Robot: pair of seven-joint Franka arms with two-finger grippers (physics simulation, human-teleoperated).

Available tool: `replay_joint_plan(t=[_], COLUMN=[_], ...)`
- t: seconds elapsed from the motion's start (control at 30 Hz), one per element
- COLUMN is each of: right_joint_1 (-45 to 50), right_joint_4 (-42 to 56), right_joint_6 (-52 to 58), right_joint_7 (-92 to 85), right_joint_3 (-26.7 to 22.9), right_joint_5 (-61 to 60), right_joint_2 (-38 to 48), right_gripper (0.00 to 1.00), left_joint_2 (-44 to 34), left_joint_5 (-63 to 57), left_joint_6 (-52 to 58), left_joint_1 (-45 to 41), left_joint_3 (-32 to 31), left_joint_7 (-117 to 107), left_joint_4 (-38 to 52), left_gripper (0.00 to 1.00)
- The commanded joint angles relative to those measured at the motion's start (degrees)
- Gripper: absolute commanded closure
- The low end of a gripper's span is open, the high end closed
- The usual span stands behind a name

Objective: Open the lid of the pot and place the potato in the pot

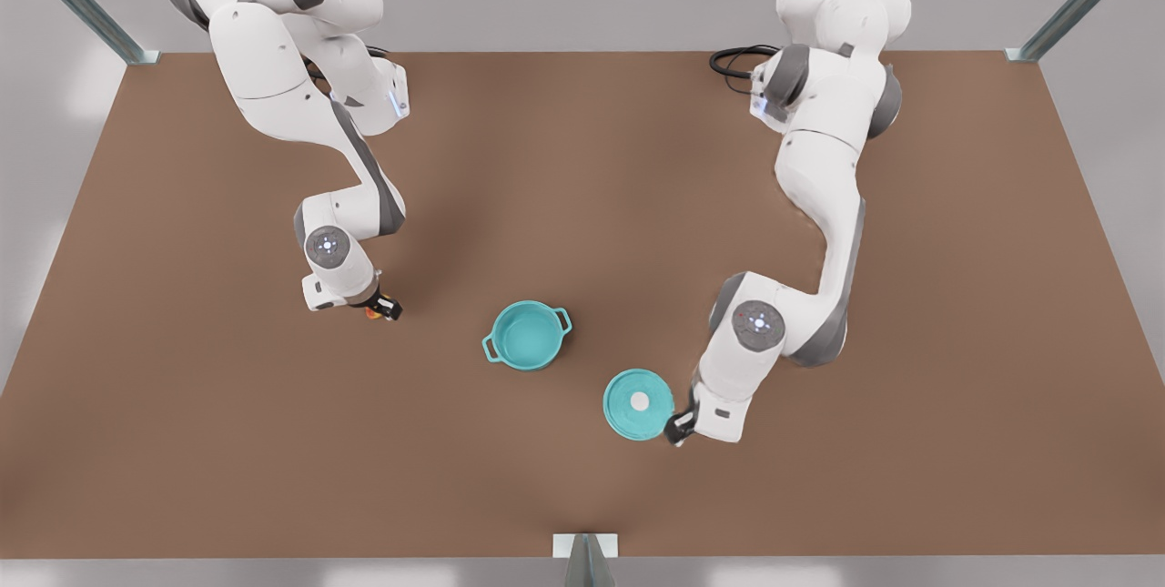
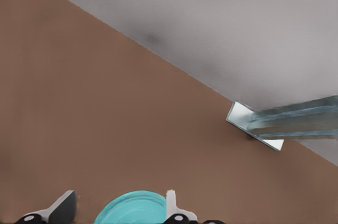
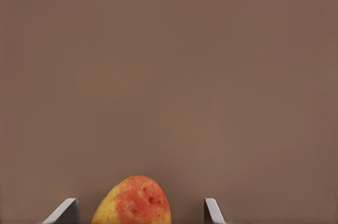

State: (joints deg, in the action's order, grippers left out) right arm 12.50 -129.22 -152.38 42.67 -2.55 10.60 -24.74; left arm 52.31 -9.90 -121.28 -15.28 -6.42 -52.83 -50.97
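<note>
The teal pot (image 1: pixel 528 335) stands uncovered at the table's middle, and its teal inside holds nothing. To its lower right in the front view, the pot lid (image 1: pixel 639 403) lies flat on the table with its white knob up. My left gripper (image 1: pixel 679 429) sits low at the lid's near-right edge; in the left wrist view its fingers (image 2: pixel 171 204) stand open with the lid (image 2: pixel 132 209) showing between them. The potato (image 3: pixel 133 202), yellow with orange-red patches, rests on the table at the front view's left. My right gripper (image 1: pixel 383 307) is down over it, open, with a gap on each side.
Bare brown table surrounds the pot on all sides. A metal frame post with its foot plate (image 2: pixel 253 127) stands at the table's near edge, also seen as the post (image 1: pixel 584 558) in the front view. Further posts rise at the back corners.
</note>
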Motion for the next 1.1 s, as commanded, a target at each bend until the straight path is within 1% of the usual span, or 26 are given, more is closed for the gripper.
replay_joint_plan(t=[0.0, 0.03, 0.07, 0.1, 0.13, 0.17, 0.2, 0.23, 0.27, 0.3, 0.33, 0.37, 0.4, 0.43, 0.47, 0.5, 0.53, 0.57, 0.6, 0.63, 0.67, 0.77, 0.93, 1.07], right_joint_1=[0.0, 0.0, 0.1, 0.0, 0.0, 0.0, 0.0, 0.0, 0.0, 0.0, 0.0, 0.1, 0.0, 0.0, 0.0, 0.0, 0.0, 0.0, 0.1, 0.0, 0.0, 0.0, 0.0, 0.2], right_joint_4=[0.0, 0.0, 0.0, 0.0, 0.0, 0.0, 0.0, 0.0, 0.0, 0.0, 0.0, 0.1, 0.0, 0.0, 0.0, 0.0, 0.1, 0.0, 0.0, 0.0, 0.0, 0.0, 0.1, 1.1], right_joint_6=[-0.1, -0.1, -0.1, -0.1, -0.1, -0.1, -0.1, -0.1, 0.0, 0.0, 0.0, 0.0, 0.0, 0.0, 0.0, 0.0, 0.0, 0.0, 0.0, 0.0, 0.1, 0.6, 0.7, 4.6], right_joint_7=[2.0, 2.1, 2.1, 2.1, 2.1, 2.1, 2.1, 2.1, 2.1, 2.1, 2.1, 2.1, 2.1, 2.1, 2.1, 2.1, 2.5, 2.8, 2.9, 2.9, 3.0, 2.9, 3.3, 5.1], right_joint_3=[0.0, 0.0, 0.0, 0.0, 0.0, 0.0, 0.0, 0.0, 0.0, 0.0, 0.0, 0.0, -0.1, 0.0, 0.0, -0.1, -0.1, -0.1, -0.1, 0.0, -0.1, -0.1, -0.1, 0.3], right_joint_5=[0.0, 0.0, 0.0, 0.0, 0.0, 0.0, 0.0, 0.0, 0.0, 0.0, 0.0, 0.0, 0.0, 0.0, 0.0, 0.0, 0.0, 0.0, 0.0, 0.0, 0.0, 0.0, 0.0, -0.7], right_joint_2=[0.0, 0.0, 0.0, 0.0, 0.0, 0.0, 0.0, 0.0, 0.0, 0.0, 0.0, 0.0, 0.0, 0.0, 0.0, 0.0, 0.0, 0.0, 0.0, 0.1, 0.1, 1.0, 1.4, 3.8], right_gripper=[0.13, 0.15, 0.16, 0.19, 0.2, 0.22, 0.23, 0.24, 0.26, 0.29, 0.3, 0.31, 0.33, 0.34, 0.36, 0.37, 0.38, 0.39, 0.4, 0.41, 0.43, 0.44, 0.44, 0.44], left_joint_2=[-7.8, -13.6, -18.0, -18.6, -20.9, -25.7, -27.3, -28.5, -33.1, -43.6, -45.6, -42.3, -41.3, -43.6, -44.9, -44.1, -44.0, -43.0, -42.2, -42.1, -41.8, -40.6, -40.4, -40.6], left_joint_5=[-4.1, 6.8, 8.7, 6.2, 7.4, 7.9, 9.6, 13.2, 14.9, 15.5, 16.6, 15.9, 16.2, 19.6, 19.6, 18.9, 21.4, 21.1, 20.4, 12.3, 7.7, 8.9, 9.4, 9.3], left_joint_6=[34.1, 46.5, 55.2, 59.7, 60.5, 57.7, 56.1, 52.1, 46.0, 32.4, 33.3, 32.9, 34.5, 33.8, 32.3, 31.3, 31.4, 29.3, 26.3, 21.4, 19.7, 14.3, 14.8, 15.0], left_joint_1=[11.0, 17.0, 18.7, 19.2, 21.2, 21.3, 21.3, 21.4, 21.8, 20.8, 21.7, 16.4, 16.0, 18.3, 18.0, 16.8, 16.7, 16.1, 15.5, 12.6, 10.3, 10.6, 12.4, 12.6], left_joint_3=[0.0, 0.3, 0.3, 0.5, 0.7, 0.9, 0.5, 0.7, 0.6, 0.5, 0.7, 2.1, 3.5, 3.4, 3.0, 1.1, 1.1, -2.1, -2.7, -3.9, -3.8, -3.6, -2.3, -1.4], left_joint_7=[63.9, 66.8, 61.8, 62.3, 62.8, 62.5, 59.0, 53.6, 53.2, 52.7, 54.4, 53.1, 49.5, 56.4, 56.3, 51.2, 50.8, 50.5, 51.1, 51.2, 50.7, 50.7, 50.8, 50.6], left_joint_4=[0.0, -0.6, -1.7, -2.8, -6.2, -10.2, -10.2, -12.8, -20.3, -38.2, -41.1, -38.1, -36.4, -40.3, -42.6, -41.2, -40.7, -37.1, -36.0, -36.0, -36.6, -36.3, -37.4, -37.3], left_gripper=[0.0, 0.0, 0.0, 0.0, 0.0, 0.0, 0.0, 0.0, 0.0, 0.0, 0.0, 0.0, 0.0, 0.0, 0.0, 0.0, 0.0, 0.0, 0.0, 0.0, 0.0, 0.0, 0.0, 0.0])
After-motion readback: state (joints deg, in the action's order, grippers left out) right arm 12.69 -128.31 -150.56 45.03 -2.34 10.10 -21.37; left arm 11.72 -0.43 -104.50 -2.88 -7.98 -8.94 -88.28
